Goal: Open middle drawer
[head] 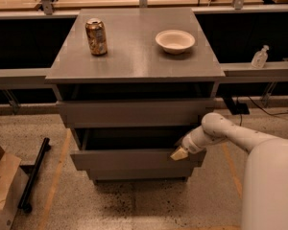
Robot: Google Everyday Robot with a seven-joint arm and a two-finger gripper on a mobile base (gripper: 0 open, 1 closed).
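The grey cabinet has three stacked fronts. The middle drawer (129,159) is pulled out a little toward the camera, and a dark gap shows above its front. My gripper (179,153) reaches in from the right and rests on the top edge of that front near its right end. The white arm (221,131) runs back to the lower right. The top front (134,113) sits closed above. The lowest front (139,175) shows as a narrow strip below.
A soda can (96,36) and a white bowl (175,40) stand on the cabinet top (134,61). A cardboard box (2,190) and a black bar (34,174) lie on the floor at left. A bottle (259,57) stands on the right ledge.
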